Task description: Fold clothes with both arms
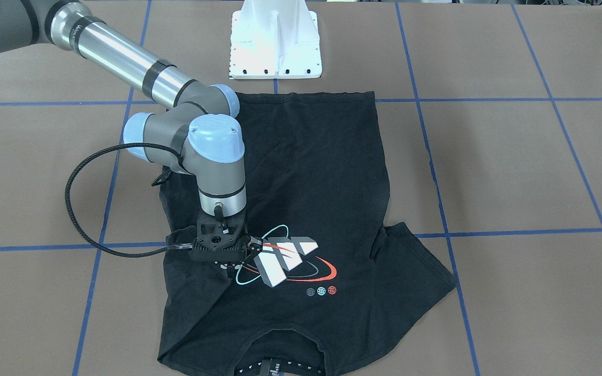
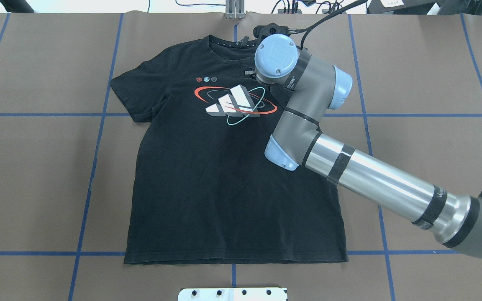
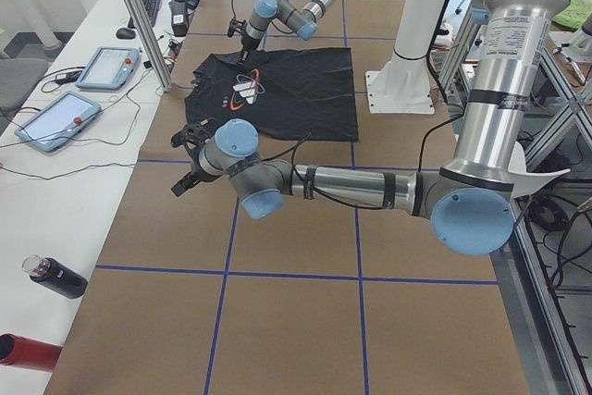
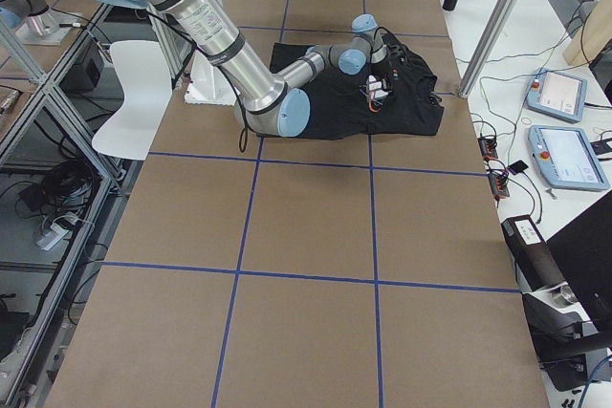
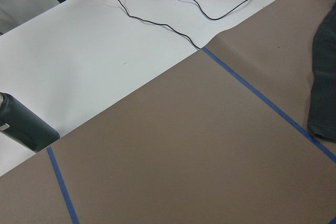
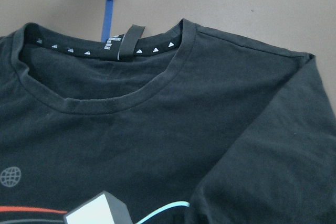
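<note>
The black T-shirt (image 2: pixel 232 188) lies flat, graphic side up, collar towards the far table edge. It also shows in the front view (image 1: pixel 322 172) and the right wrist view (image 6: pixel 157 145). The sleeve on my right arm's side is folded in over the chest. My right gripper (image 1: pixel 230 258) hovers just over that fold beside the graphic, and its jaws are shut. In the overhead view its wrist hides it. My left gripper (image 3: pixel 185 162) is off the shirt over bare table, and its jaws are open. The left wrist view catches only a sleeve edge (image 5: pixel 323 77).
The white pedestal base (image 1: pixel 276 42) stands at the shirt's hem. A black bottle (image 5: pixel 26 127), cables and control tablets (image 3: pixel 106 67) lie on the white side table beyond the brown paper. A metal post (image 3: pixel 139 25) stands near the collar side.
</note>
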{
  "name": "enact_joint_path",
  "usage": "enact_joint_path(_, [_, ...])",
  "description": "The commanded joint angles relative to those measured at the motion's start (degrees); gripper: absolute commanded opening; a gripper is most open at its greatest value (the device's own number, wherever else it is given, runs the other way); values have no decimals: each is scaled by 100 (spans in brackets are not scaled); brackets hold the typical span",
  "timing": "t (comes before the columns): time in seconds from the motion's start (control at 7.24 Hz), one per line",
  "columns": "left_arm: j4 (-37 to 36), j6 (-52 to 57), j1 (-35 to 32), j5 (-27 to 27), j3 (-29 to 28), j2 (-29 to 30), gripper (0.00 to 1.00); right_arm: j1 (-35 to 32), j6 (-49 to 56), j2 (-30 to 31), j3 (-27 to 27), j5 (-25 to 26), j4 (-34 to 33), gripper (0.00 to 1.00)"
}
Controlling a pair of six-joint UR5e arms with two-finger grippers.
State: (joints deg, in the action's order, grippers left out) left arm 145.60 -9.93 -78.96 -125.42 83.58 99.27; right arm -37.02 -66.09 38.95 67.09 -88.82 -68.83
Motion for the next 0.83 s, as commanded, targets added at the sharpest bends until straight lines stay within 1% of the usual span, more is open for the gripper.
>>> enact_joint_path(0.0, [-5,-52,38,9,-122,135,100,38,-10,-1,224,-11,72,100])
enact_joint_path(0.14, [-5,-557,116,9,-392,432,100,-119,78,8,330,-535,-42,100])
enact_joint_path(0.28, [12,-1198,474,35,-778,783,100,-321,192,77,732,-862,-626,100])
enact_joint_path(0.41, [108,-2074,695,479,-1060,1109,100,-497,454,356,1414,-1100,-1145,100])
enact_joint_path(0.55, [274,-3005,1211,918,-1228,1277,100,-734,674,907,2117,-1503,-1324,99])
enact_joint_path(0.69, [328,-3502,1538,1358,-1404,1462,100,-1049,920,1452,2603,-1855,-1326,99])
